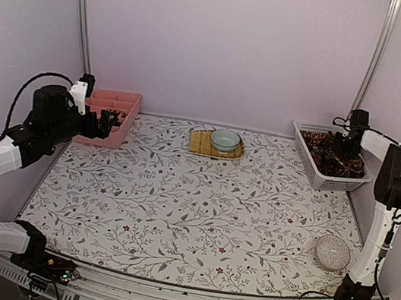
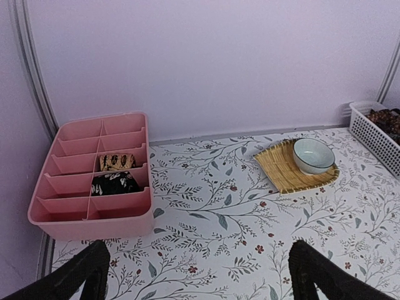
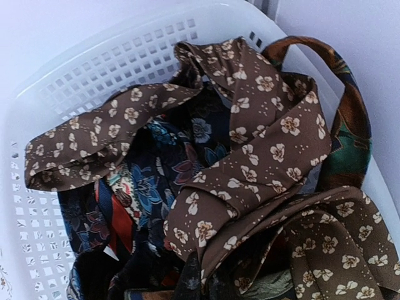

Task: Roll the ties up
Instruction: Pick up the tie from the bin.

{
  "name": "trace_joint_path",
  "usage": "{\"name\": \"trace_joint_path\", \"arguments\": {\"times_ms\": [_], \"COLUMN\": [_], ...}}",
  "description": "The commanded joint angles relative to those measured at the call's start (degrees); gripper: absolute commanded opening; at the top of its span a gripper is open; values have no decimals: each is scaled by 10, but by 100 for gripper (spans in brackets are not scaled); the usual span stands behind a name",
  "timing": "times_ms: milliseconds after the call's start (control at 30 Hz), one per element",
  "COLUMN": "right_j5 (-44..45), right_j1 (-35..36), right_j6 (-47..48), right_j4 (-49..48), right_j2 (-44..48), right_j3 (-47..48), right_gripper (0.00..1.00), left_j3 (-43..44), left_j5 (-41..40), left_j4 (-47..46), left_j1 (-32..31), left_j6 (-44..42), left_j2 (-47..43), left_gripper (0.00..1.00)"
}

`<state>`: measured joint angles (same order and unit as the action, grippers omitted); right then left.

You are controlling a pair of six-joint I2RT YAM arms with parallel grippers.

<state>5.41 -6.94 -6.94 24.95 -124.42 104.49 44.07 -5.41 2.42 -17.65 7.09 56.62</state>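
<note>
A heap of loose ties [image 1: 330,160] fills the white basket [image 1: 308,129] at the back right. My right gripper [image 1: 343,147] is down in that basket. In the right wrist view a brown tie with cream flowers [image 3: 269,144] lies on top of dark blue and red ones [image 3: 144,181]. Its fold bunches at the bottom edge, where my shut fingers are hidden. Two rolled ties, one tan [image 2: 117,161] and one black [image 2: 114,183], sit in the pink divided box [image 2: 94,225]. My left gripper [image 2: 197,265] hovers open beside that box [image 1: 122,133], with nothing between its fingers.
A yellowish woven mat [image 1: 199,146] with a pale bowl [image 1: 225,139] on it lies at the back middle. A round white patterned dish [image 1: 333,252] sits near the right arm's base. The basket's wall [image 3: 94,69] rings the ties closely.
</note>
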Motion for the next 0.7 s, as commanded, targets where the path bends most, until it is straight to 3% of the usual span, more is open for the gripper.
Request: {"name": "trace_joint_path", "arguments": {"times_ms": [0,300,500,667], "right_j5": [-98,-313,-433,-524], "right_j1": [-2,35,135,226], "right_j6": [20,17,44,92], "right_j4": [-43,-58,-39,30], "right_j2": [197,342,418,427], "right_j3": [-21,-55,-70,-58], "right_gripper": [0,0,0,0], "left_j3": [-10,-12,-14,-16], "left_j5": [0,2,5,15], "left_j4": [-13,-18,-21,-23], "left_j1": [6,5,6,6], "left_j6": [-2,-2,-6,-15], "left_j2": [-6,-9,-15,-21], "left_gripper": [100,100,100,100]}}
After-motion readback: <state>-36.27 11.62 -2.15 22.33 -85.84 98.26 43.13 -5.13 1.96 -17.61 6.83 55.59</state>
